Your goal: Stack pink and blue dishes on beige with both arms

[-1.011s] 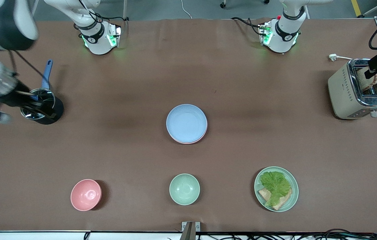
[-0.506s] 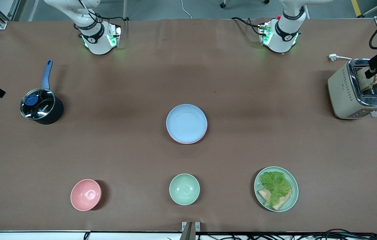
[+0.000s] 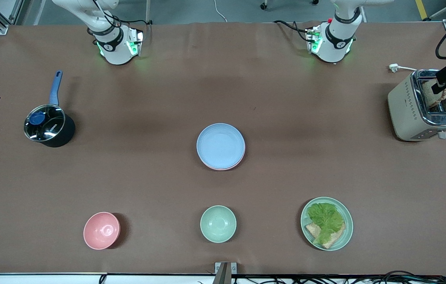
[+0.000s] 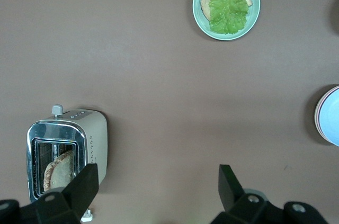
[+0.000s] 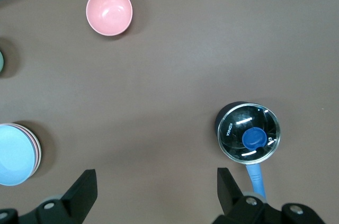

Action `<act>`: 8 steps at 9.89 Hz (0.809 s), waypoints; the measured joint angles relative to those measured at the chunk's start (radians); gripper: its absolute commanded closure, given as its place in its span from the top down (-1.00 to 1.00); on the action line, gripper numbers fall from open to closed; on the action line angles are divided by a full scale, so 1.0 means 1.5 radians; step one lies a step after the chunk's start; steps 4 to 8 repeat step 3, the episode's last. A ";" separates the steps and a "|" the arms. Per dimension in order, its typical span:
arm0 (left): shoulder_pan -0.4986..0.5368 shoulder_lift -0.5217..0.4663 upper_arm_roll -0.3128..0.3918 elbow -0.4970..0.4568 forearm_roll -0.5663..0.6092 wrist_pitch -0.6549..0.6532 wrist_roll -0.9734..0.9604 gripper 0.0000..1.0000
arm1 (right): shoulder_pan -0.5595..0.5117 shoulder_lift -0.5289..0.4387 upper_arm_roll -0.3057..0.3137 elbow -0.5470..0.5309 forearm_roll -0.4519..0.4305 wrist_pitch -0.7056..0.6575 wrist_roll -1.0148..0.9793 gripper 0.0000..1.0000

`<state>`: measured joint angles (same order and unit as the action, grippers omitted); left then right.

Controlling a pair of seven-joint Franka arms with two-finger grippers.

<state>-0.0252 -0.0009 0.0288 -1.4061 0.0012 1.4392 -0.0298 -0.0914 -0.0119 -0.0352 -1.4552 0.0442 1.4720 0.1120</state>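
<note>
- Front view: the blue plate (image 3: pixel 220 145) tops a stack mid-table, a pink plate's (image 3: pixel 223 168) rim peeking out at the edge nearest the camera; the beige plate cannot be made out under them.
- Bare brown table (image 3: pixel 325 157) rings the stack on every side — nothing touches it.
- Nearer the camera stand a pink bowl (image 3: pixel 101 230), a green bowl (image 3: pixel 218 223) and a green plate (image 3: pixel 327 223) of lettuce and bread, each well apart from the others.
- The pot (image 3: pixel 48 126) sits toward the right arm's end, the toaster (image 3: pixel 424 105) toward the left arm's end.
- Left gripper (image 4: pixel 153 181) hangs high beside the toaster, fingers spread, holding nothing.
- Right gripper (image 5: pixel 156 181) hangs high beside the pot — fingers spread too, also unladen; the stack's edge shows at the rim of both wrist views.
</note>
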 measured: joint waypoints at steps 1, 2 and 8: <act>0.000 0.000 0.000 -0.002 0.000 0.000 0.000 1.00 | 0.000 0.000 0.002 0.001 -0.012 -0.008 -0.007 1.00; 0.000 0.000 0.000 -0.003 0.000 0.000 0.000 1.00 | 0.000 0.001 0.006 0.002 -0.020 -0.010 -0.011 1.00; 0.000 0.000 0.000 -0.003 0.000 0.000 0.000 1.00 | 0.000 0.002 0.013 0.002 -0.025 -0.011 -0.013 1.00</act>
